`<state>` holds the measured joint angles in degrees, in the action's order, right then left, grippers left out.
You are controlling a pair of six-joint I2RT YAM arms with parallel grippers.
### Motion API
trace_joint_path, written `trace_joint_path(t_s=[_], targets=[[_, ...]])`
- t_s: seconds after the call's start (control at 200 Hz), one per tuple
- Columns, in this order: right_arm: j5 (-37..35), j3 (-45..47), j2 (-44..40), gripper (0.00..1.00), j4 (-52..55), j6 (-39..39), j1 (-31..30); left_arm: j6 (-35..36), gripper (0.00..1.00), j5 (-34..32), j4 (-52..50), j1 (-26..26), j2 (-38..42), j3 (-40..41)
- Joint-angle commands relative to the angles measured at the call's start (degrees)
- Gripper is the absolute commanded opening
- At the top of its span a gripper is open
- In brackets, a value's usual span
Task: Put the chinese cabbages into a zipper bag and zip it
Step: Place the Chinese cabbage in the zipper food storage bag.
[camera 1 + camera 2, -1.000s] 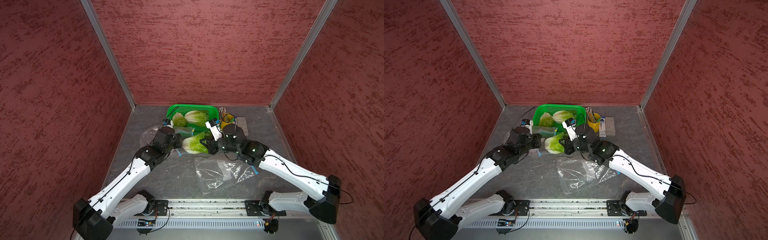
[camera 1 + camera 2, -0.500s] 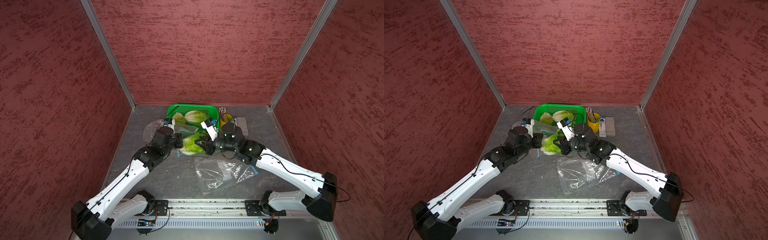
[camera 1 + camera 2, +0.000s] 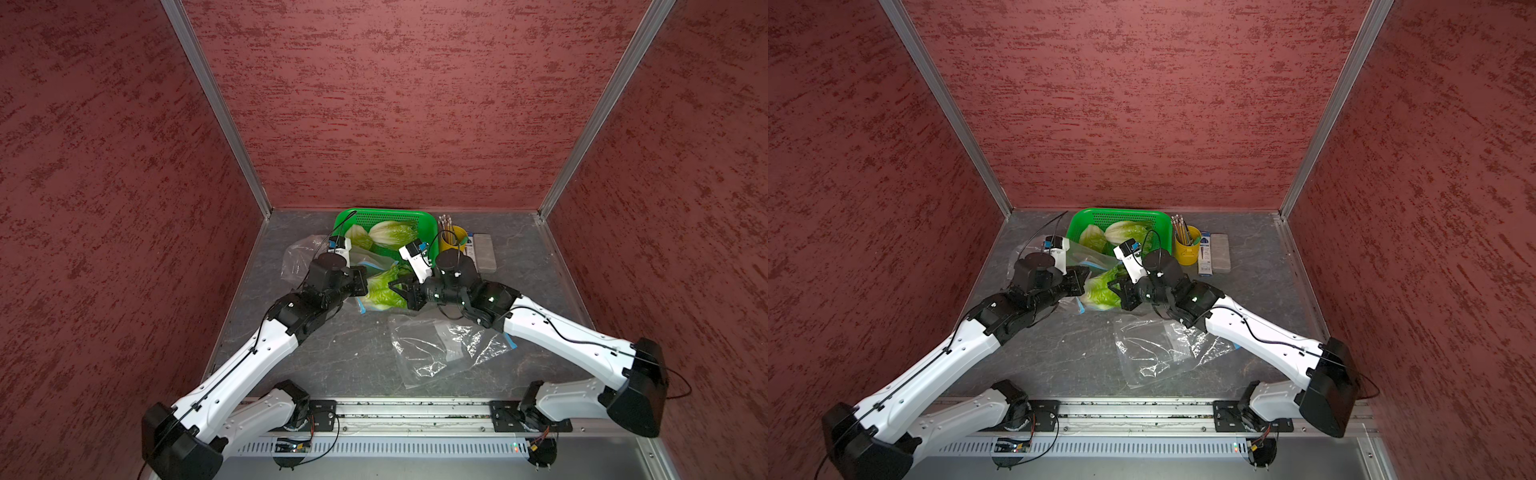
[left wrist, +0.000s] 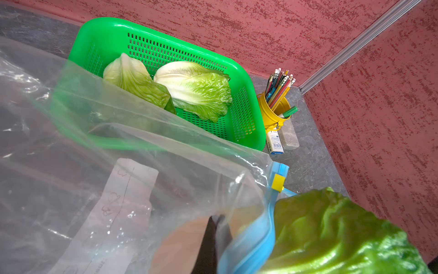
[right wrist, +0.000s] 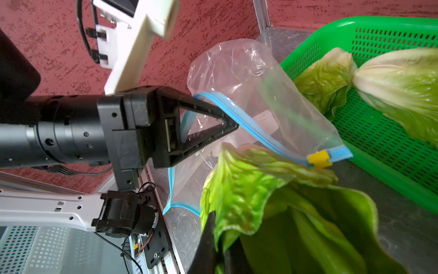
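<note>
Left gripper (image 5: 233, 124) pinches the limp, slippery bag (image 5: 237, 71) by its zip rim; right gripper (image 3: 395, 288) grips a cabbage (image 5: 272, 189) by soft, tearable leaves. It looks light; the firmer white base seems a safer hold.

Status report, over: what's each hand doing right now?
Left hand shut on zipper bag rim. Right hand shut on cabbage, leaves at bag mouth. Two cabbages lie in basket. Nothing seen blocking.

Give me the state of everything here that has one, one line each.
zipper bag, mouth open, slider at one end.
left gripper, shut on the zipper bag's rim.
held cabbage, at the bag's mouth, mostly outside.
right gripper, shut on the held cabbage.
basket cabbages, lying in the green basket.
spare bag, lying on the table.
</note>
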<state>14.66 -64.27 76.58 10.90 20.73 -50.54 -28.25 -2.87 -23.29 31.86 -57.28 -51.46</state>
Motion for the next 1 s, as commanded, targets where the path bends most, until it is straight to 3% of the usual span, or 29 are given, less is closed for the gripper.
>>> trace_joint_path(t_s=[0.0, 0.165, 0.411, 0.686, 0.897, 0.997], targets=[[-2.9, -1.2, -1.3, 0.00, -6.5, 4.0, -0.4, -4.9, 0.00, 1.3, 1.0, 0.4, 1.5, -0.5], [1.9, 0.5, -0.7, 0.00, -13.4, 9.9, -0.4, -9.5, 0.00, 0.9, 1.7, 0.7, 2.7, 0.7], [0.5, -1.6, 2.9, 0.00, -5.7, 6.1, -0.4, -11.3, 0.00, -0.9, 0.8, 0.6, 2.7, 0.3], [6.5, -0.7, 2.7, 0.00, -17.1, 12.3, -0.4, -12.4, 0.00, 0.8, 3.5, 0.6, 2.7, 0.9], [4.2, -1.5, 6.4, 0.00, -10.0, 6.4, -0.4, -12.3, 0.00, 2.3, 4.6, 0.2, 4.0, 1.3], [4.7, -1.4, 5.8, 0.00, -11.3, 7.7, -0.4, -13.2, 0.00, 3.1, 5.0, -0.1, 4.2, 1.7]])
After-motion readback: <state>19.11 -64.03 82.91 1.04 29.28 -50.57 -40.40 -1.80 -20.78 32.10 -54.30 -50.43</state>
